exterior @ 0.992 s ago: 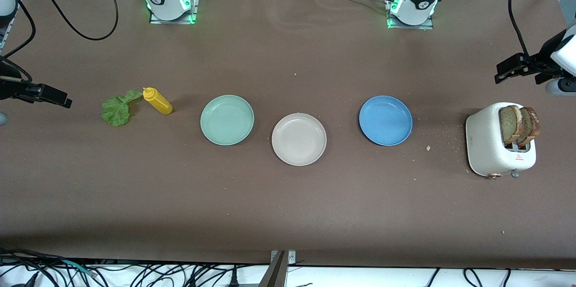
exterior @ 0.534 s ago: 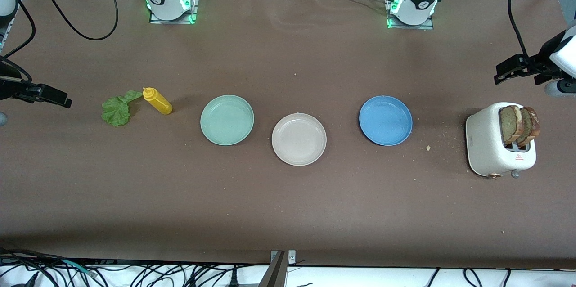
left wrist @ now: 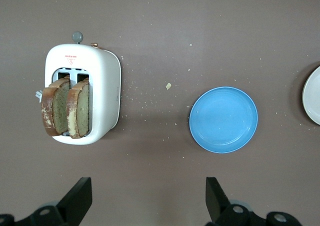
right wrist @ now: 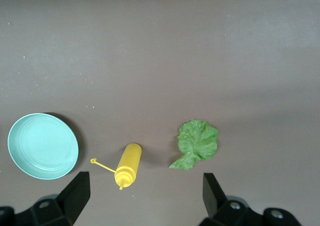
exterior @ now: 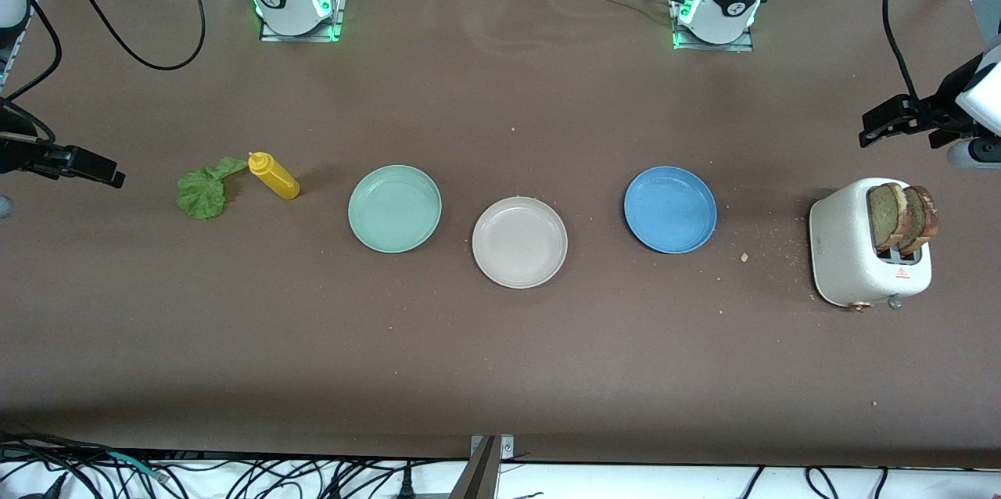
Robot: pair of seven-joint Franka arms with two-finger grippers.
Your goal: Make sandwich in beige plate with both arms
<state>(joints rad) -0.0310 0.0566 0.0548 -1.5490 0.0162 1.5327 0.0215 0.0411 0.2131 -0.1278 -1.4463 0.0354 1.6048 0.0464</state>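
Hovering with fingers spread wide and empty, the left gripper (left wrist: 145, 203) hangs over bare table at the left arm's end; the white toaster (exterior: 856, 253) with two toast slices (left wrist: 66, 107) standing in its slots sits just beside it below, the blue plate (exterior: 670, 210) a little farther off. The right gripper (right wrist: 142, 201) hangs likewise, fingers apart, over the right arm's end, near the lettuce leaf (right wrist: 197, 143) and yellow squeeze bottle (right wrist: 128, 165), mint-green plate (exterior: 395, 209) next along. The beige plate (exterior: 519, 242) lies bare, well apart from both grippers, between the mint-green and blue plates.
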